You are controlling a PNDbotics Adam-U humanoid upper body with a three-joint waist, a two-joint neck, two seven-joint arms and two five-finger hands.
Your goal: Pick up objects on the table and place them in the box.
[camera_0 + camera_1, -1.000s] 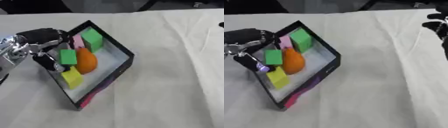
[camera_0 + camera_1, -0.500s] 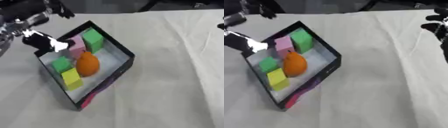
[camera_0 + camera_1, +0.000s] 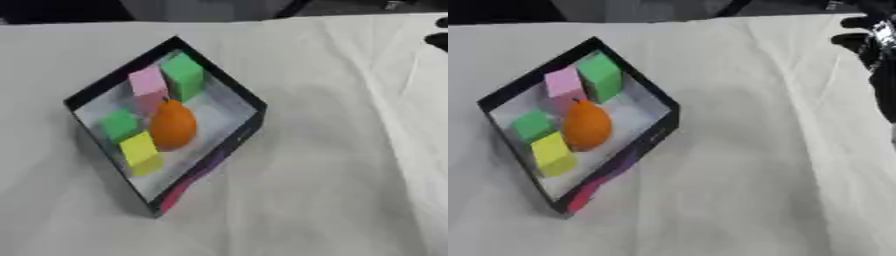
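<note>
My right hand (image 3: 877, 37), dark fingers (image 3: 852, 22) at far right edge, open/closed can't tell, left hand out of view; box (image 3: 636, 82) mid-left on cloth surface (image 3: 745, 165) w/ orange fruit (image 3: 586, 125), pink, yellow, 2 green blocks inside; nothing loose seen, so scan before reaching.

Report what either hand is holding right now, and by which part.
Nothing is held. Only the right hand shows, at the right eye view's upper right edge, over bare white cloth; the left hand is out of view. All objects lie in the black box.
</note>
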